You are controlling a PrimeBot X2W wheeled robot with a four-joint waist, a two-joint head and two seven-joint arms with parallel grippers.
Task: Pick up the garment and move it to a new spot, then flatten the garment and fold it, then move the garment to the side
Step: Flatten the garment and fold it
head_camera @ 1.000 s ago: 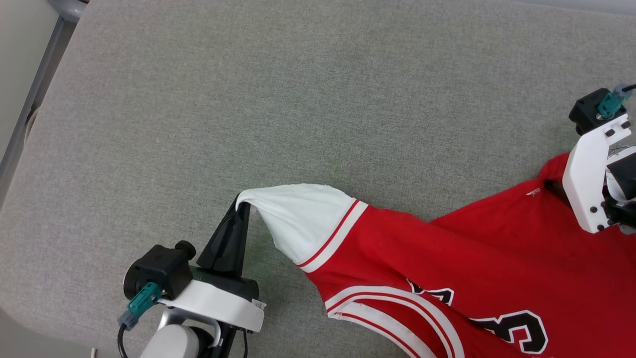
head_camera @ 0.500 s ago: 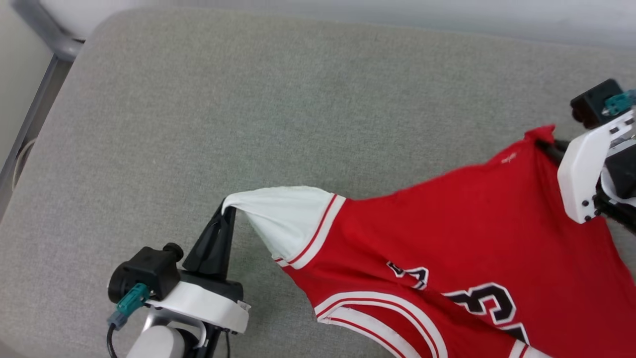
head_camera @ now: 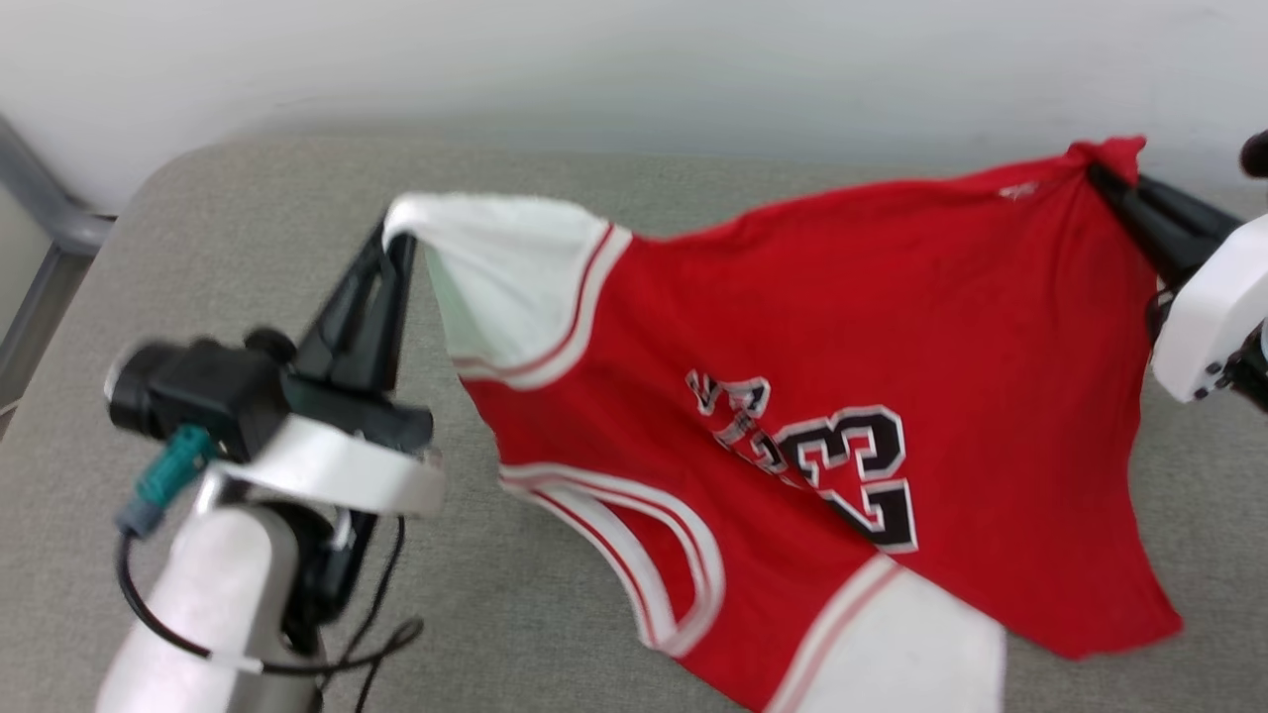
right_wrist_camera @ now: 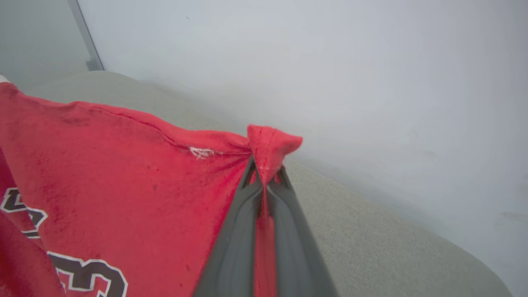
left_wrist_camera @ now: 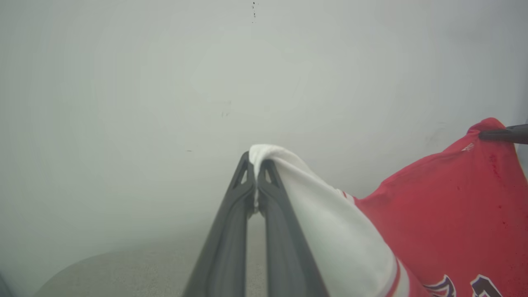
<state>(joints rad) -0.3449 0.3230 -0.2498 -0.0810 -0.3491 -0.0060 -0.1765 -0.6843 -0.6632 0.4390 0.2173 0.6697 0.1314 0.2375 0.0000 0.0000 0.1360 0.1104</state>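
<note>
The garment [head_camera: 852,327], a red jersey with white sleeves and a black "23", hangs stretched in the air between my two grippers above the grey cushion [head_camera: 248,188]. My left gripper [head_camera: 394,238] is shut on the tip of a white sleeve [left_wrist_camera: 297,194], with its fingertips pinching the cloth [left_wrist_camera: 256,159]. At the far right my right gripper [head_camera: 1102,178] is shut on a red corner of the garment [right_wrist_camera: 270,144]. Its lower part, with a second white sleeve [head_camera: 901,654], droops toward the cushion.
A pale wall [head_camera: 634,69] rises right behind the cushion's far edge. A grey metal frame post [head_camera: 45,213] stands at the far left. The cushion surface [right_wrist_camera: 371,231] extends to the right under the right gripper.
Both grippers have lifted the garment off the cushion and raised it, so more of its front and the number now show. The right gripper closed on the red corner. The camera tilted up.
</note>
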